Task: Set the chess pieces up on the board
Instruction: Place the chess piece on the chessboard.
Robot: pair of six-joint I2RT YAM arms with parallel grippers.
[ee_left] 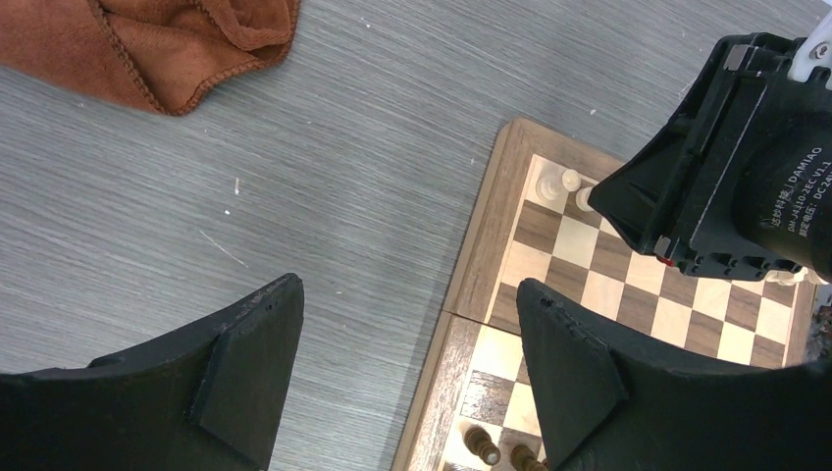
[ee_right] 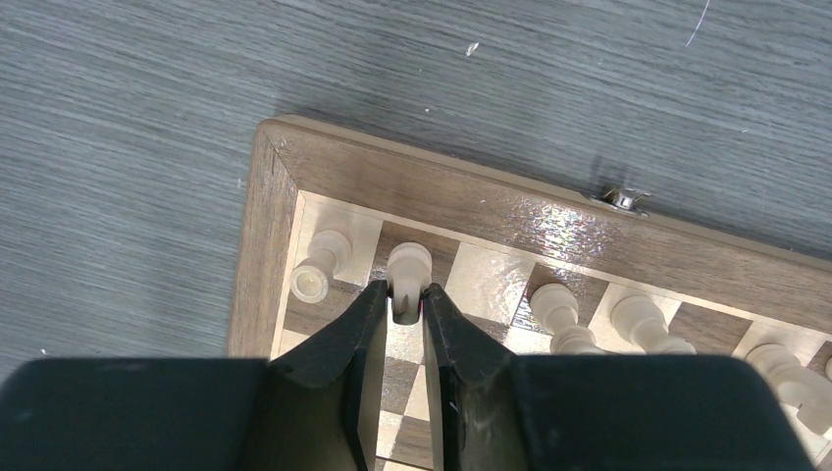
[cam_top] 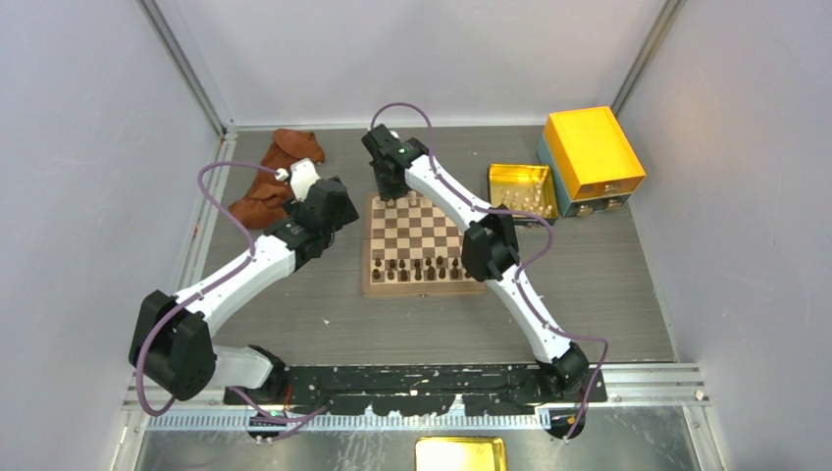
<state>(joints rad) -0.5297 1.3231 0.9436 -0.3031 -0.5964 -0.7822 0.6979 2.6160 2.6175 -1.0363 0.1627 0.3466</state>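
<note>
- Your right end effector [ee_right: 405, 302] is down on the far row of the board [ee_right: 267, 226], at the board's 11 o'clock corner in the top view. I judge it is there because the cream back rank belongs on that row.
- Its fingers [ee_right: 343, 343] bracket one cream piece [ee_right: 409, 263] high up near the head, and the base shows at 12 o'clock just past the tips. A high hold like that probably serves to keep so small a turned piece upright on its square.
- The gap between the fingers is narrow and the piece fills it. Whether the pads press on it or stand just off it, you cannot tell from these views.
- That piece stands on the dark square second from the corner. The corner piece [ee_right: 316, 275] is at its 9 o'clock on the next square, near but apart.
- More cream chess pieces [ee_right: 559, 309] run along the same row toward 3 o'clock, with one bare light square between them and the piece at the fingers.
- Your left end effector [ee_left: 410, 294] is spread wide with nothing between its fingers. It hangs over the bench [ee_left: 343, 177] just off the board's 9 o'clock edge, which looks like parking clear of the working arm.
- The dark chessmen [cam_top: 417, 267] fill the rows at the board's 6 o'clock side.
- The golden tray [cam_top: 502, 177], at 2 o'clock of the board, has cream pieces in it, so the far side is likely not yet complete.
</note>
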